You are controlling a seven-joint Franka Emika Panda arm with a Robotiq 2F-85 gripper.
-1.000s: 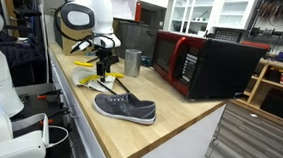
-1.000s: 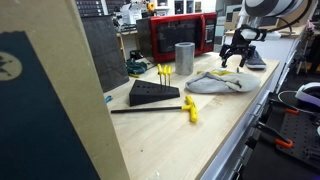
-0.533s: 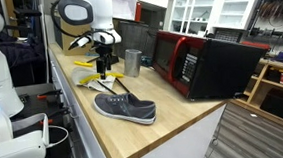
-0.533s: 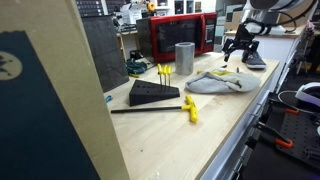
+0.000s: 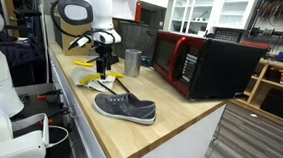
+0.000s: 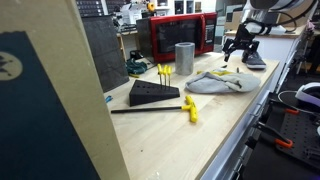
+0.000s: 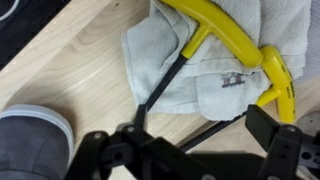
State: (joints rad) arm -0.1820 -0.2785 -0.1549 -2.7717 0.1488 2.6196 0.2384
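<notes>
The gripper [image 6: 240, 56] has gone up a little above the cloth [image 6: 215, 82]. The arm [image 5: 77, 11] has barely moved to the side.

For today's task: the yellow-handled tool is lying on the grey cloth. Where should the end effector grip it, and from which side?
Grip the yellow handle near the middle of its curve, coming straight down from above. It lies flat on the grey cloth and is thicker than the black shaft. Set the jaws across the handle's width. The end effector hangs open above it.
</notes>
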